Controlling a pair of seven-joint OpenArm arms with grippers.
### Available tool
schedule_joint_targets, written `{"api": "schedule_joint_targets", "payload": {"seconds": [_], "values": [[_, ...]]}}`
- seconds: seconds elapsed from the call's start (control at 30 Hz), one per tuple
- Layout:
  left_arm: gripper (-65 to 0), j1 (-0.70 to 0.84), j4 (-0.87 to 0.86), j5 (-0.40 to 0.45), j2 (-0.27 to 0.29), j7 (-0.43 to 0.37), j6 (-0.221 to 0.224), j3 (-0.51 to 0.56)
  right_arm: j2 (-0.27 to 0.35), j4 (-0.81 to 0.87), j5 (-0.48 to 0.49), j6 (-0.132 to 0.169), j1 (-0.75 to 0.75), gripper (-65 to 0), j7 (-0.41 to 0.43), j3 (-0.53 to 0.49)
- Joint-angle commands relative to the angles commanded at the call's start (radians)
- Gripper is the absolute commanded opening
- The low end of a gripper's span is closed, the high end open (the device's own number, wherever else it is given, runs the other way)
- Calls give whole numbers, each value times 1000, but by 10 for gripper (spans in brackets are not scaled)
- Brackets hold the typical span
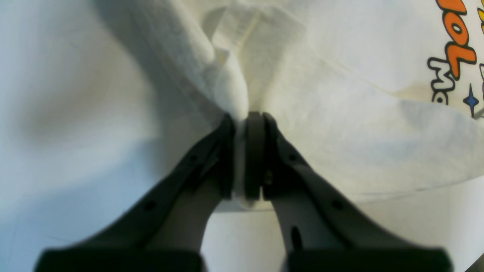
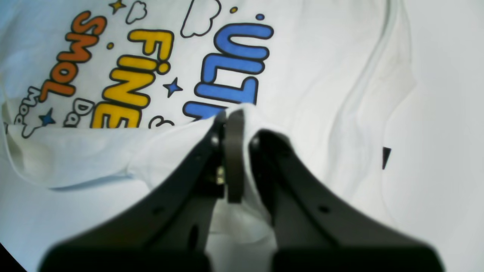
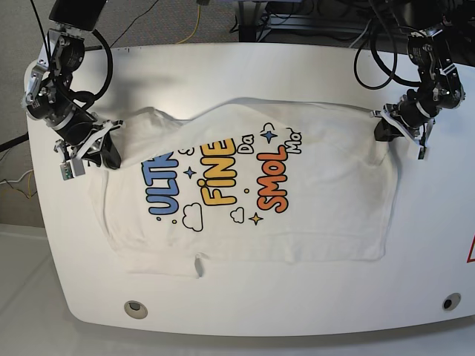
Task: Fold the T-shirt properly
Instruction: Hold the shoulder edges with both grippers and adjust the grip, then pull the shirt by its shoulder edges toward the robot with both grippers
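The white T-shirt (image 3: 312, 215) lies spread on the table with its print "ULTRA FINE SMOL" (image 3: 223, 182) facing up. Its far edge is lifted and doubled over, and this flap covers the top of the print. My left gripper (image 1: 242, 118) is shut on a bunched fold of the cloth at the shirt's right far corner (image 3: 384, 127). My right gripper (image 2: 230, 113) is shut on the cloth edge (image 3: 104, 152) at the left far corner, just over the blue letters (image 2: 234, 64). A small black tag (image 2: 385, 156) shows by the collar side.
The white table (image 3: 297, 315) has two round holes near its front edge (image 3: 135, 308) (image 3: 450, 302). Cables (image 3: 200, 22) run behind its far edge over grey carpet. A red mark (image 3: 470, 252) sits at the right edge.
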Motion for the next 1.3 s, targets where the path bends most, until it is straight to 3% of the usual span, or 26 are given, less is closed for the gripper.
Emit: {"api": "schedule_joint_targets", "payload": {"seconds": [0.6,0.73,0.8,0.87,1.0,1.3], "values": [[-650,2,18,3,4,9,-14,3,0,-13,2,-2,30,-650,-4,-1],[-650,24,15,3,2,10,-27,2,1,-17,6,0,14,-570,0,0],[-650,41,14,2,0,-5,-44,-2,0,-9,19,-2,3,-481,-3,3],[-650,54,21,2,0,0,-46,-8,1,-7,22,-5,-3,-460,-2,6],[-650,86,57,3,-1,8,-42,-28,2,11,28,-27,-22,-451,-2,24],[-650,202,157,-4,1,37,-33,-67,-2,101,42,-79,-116,-502,-23,61]]}}
